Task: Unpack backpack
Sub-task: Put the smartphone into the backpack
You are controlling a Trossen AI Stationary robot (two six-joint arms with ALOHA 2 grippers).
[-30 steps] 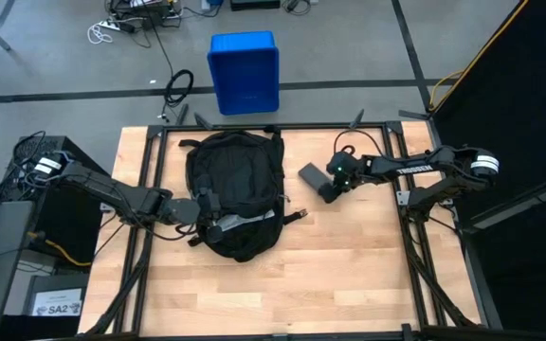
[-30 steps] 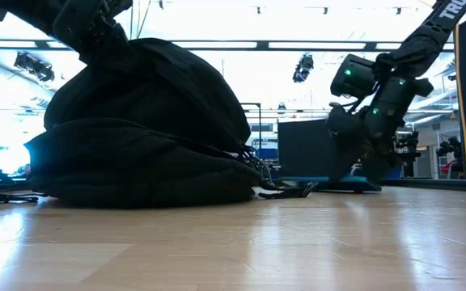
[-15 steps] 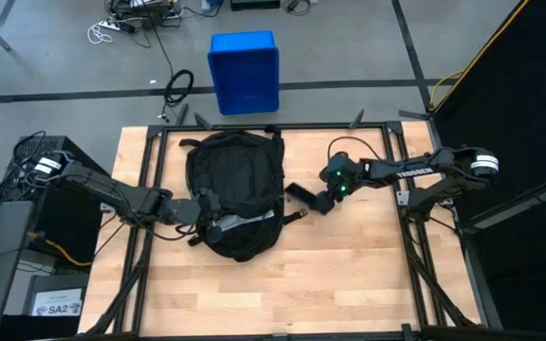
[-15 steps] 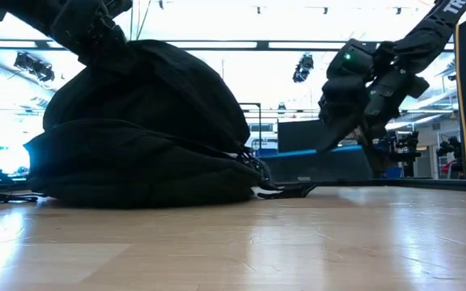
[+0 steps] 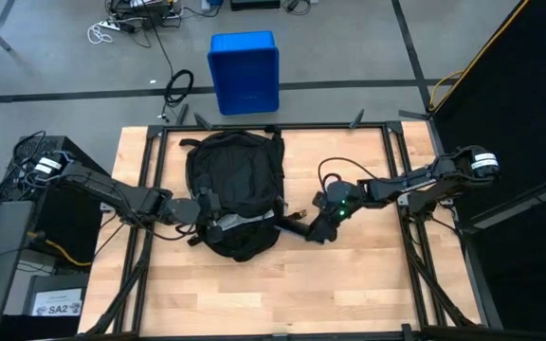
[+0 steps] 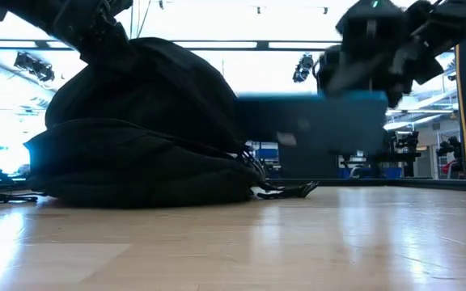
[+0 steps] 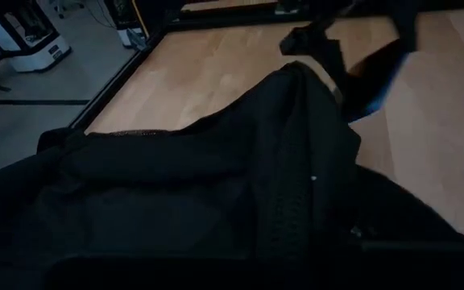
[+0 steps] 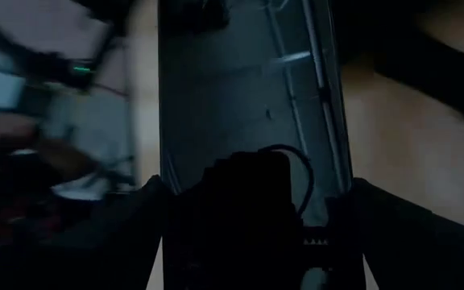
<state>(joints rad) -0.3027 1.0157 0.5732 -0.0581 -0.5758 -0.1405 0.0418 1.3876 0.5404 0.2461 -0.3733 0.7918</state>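
Note:
The black backpack [image 5: 235, 185] lies on the left half of the wooden table [image 5: 282, 284]; in the low view it bulges up as a mound [image 6: 144, 129]. My left gripper [image 5: 209, 216] sits at its near left part, shut, its fingers buried in black fabric [image 7: 216, 177]. Just right of the backpack, my right gripper [image 5: 318, 225] carries a flat dark grey slab [image 8: 248, 97]. The slab shows blurred in the low view, in the air above the table [image 6: 314, 133]. My left gripper is shut on the backpack's fabric at its near left part [image 5: 218, 224], coming from the table's left. The fabric hides the fingers, so which layer or edge it has cannot be told. My right gripper holds the slab by one end [image 8: 252, 173], its two fingers [image 8: 147, 234] on the slab's two long edges. The slab runs straight out ahead of the gripper and is lifted clear of the table.
A blue bin [image 5: 244, 71] stands on the floor beyond the table's far edge. A strap with a buckle [image 6: 285, 191] trails from the backpack onto the table, below the slab. Bare wood lies along the near side.
My right gripper has swung from the far right of the backpack toward the near edge and toward the backpack, turning as it went. The slab, which lay flat on the table, has tipped up and come clear of the wood.

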